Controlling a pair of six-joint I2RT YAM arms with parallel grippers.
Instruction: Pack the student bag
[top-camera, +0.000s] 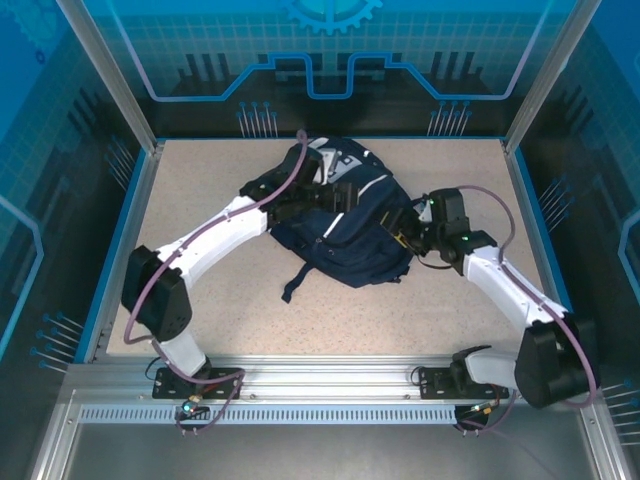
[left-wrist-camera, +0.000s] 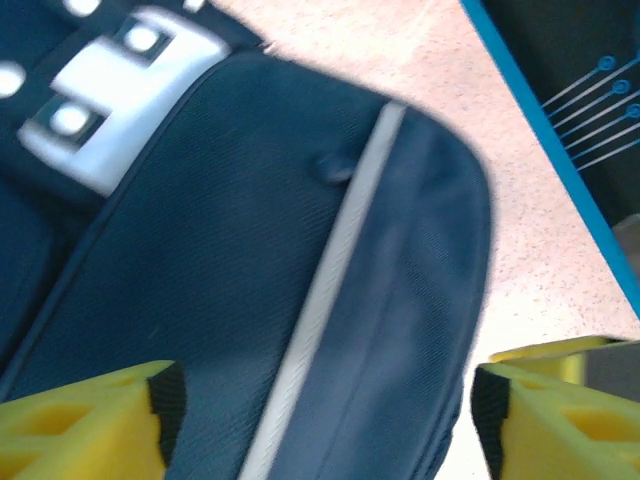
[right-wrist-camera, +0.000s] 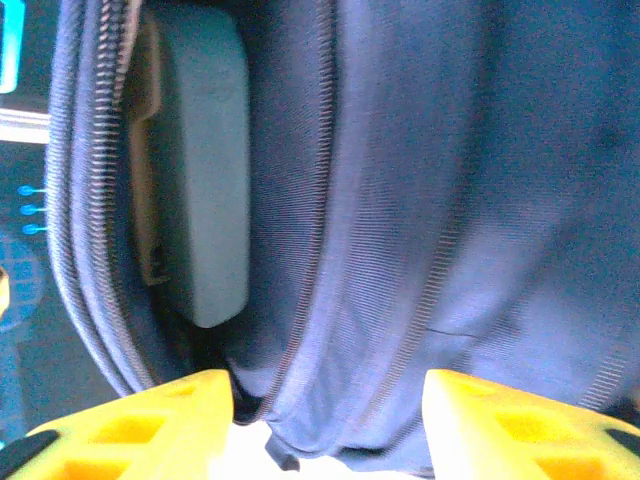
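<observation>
Top external: student bag (top-camera: 350, 245) lies lengthwise near-to-far, top end farthest.

The large navy-blue fabric backpack (top-camera: 345, 240) is laid centrally on the speckled beige table top (top-camera: 220, 300), between the left gripper (top-camera: 320, 197) and the right gripper (top-camera: 405, 232). A pale grey block (right-wrist-camera: 205, 170) is lodged inside it.

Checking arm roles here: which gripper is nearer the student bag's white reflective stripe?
Left. The left gripper hovers directly over the stripe; the right gripper is at the student bag's right edge, facing its open zipper.
</observation>
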